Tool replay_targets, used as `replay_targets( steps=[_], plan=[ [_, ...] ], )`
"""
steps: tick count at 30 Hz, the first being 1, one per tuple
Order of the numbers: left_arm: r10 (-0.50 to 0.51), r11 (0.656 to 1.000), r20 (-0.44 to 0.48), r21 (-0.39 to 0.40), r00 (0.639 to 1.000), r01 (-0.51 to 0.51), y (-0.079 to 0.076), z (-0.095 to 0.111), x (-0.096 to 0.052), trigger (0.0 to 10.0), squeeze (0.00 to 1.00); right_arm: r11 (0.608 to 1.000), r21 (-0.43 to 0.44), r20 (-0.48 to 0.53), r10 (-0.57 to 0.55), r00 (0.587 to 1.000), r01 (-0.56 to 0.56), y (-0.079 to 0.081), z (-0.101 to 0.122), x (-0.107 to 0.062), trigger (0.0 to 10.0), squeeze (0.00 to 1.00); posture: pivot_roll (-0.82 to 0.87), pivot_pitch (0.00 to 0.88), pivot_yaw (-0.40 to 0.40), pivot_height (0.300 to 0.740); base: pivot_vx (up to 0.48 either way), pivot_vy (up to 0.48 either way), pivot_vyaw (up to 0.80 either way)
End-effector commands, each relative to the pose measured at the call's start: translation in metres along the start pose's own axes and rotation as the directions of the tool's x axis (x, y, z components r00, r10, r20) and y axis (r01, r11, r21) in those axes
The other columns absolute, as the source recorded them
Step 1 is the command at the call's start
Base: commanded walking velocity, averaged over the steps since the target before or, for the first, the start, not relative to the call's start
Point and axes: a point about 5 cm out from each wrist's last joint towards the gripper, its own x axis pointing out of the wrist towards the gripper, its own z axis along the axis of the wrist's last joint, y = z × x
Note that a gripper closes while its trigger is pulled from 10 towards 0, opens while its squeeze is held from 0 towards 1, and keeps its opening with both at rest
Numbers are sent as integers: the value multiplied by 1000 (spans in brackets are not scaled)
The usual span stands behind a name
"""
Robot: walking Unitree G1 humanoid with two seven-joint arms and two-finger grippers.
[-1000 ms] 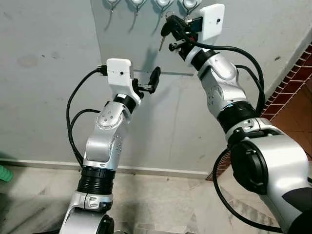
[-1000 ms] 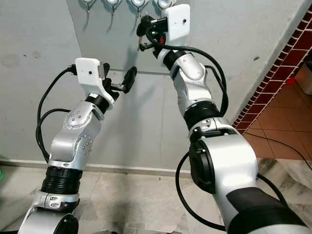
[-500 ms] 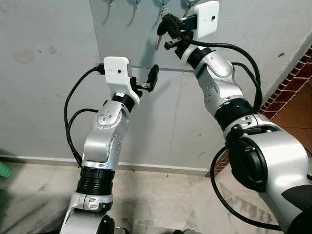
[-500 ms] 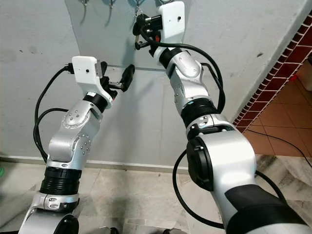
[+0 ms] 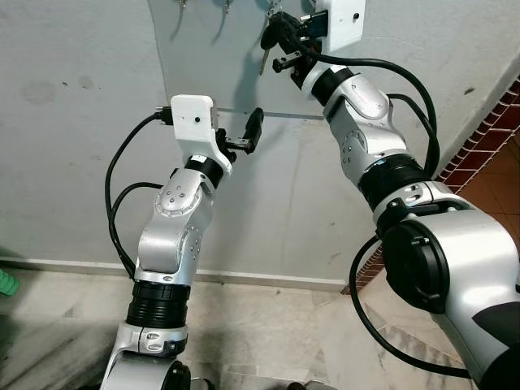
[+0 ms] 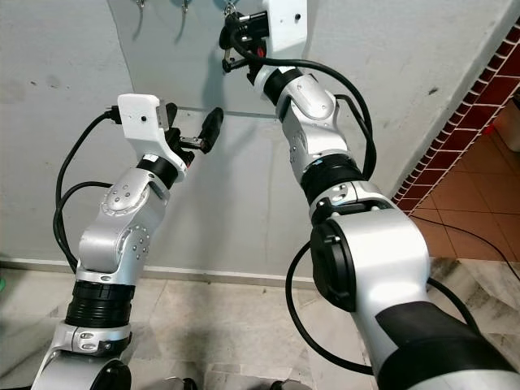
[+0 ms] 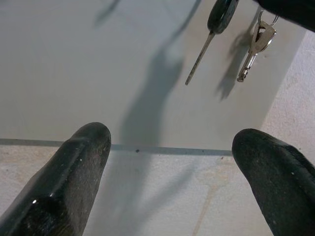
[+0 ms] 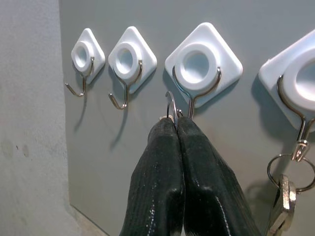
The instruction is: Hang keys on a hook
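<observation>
My right gripper point(image 8: 176, 122) is raised to the row of white hooks on the grey board point(image 5: 211, 65). It is shut on the thin metal key ring point(image 8: 170, 104), which sits against the wire of the third hook point(image 8: 196, 91); I cannot tell whether the ring is over it. A black-headed key point(image 5: 272, 34) dangles below the right gripper point(image 5: 286, 47), also seen as the key point(image 7: 220, 14) in the left wrist view. My left gripper point(image 5: 249, 135) is open and holds nothing. It sits lower, level with the board's bottom edge, well below the keys.
A ring with silver keys point(image 8: 281, 194) hangs on the neighbouring hook point(image 8: 297, 123). Two bare hooks point(image 8: 83, 64) are on the other side. A red brick wall point(image 5: 487, 138) stands at the right, a marble floor point(image 5: 268, 325) lies below, and a green object point(image 5: 6, 283) is at the left edge.
My right gripper has moved slightly with the keys, but not up. The view has shifted slightly, so the hooks now sit at the top edge. The left arm has stayed put.
</observation>
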Motion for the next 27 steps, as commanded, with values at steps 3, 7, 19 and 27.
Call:
replay_targets(
  steps=[3,7,19,27],
  plan=[
    [2,1000,10,-6,1000,-2,-1,3,-2,10000,0,1000,-18,18,4,1000,-3,-1,11,5,10000,0,36,117,-89,740,0,0,0],
    [2,1000,10,-6,1000,-2,-1,3,-2,10000,0,1000,-18,18,4,1000,-3,-1,11,5,10000,0,36,117,-89,740,0,0,0],
    [2,1000,10,-6,1000,-2,-1,3,-2,10000,0,1000,-18,18,4,1000,-3,-1,11,5,10000,0,36,117,-89,740,0,0,0],
    [2,1000,10,-6,1000,-2,-1,3,-2,10000,0,1000,-18,18,4,1000,-3,-1,11,5,10000,0,36,117,-89,740,0,0,0]
  ],
)
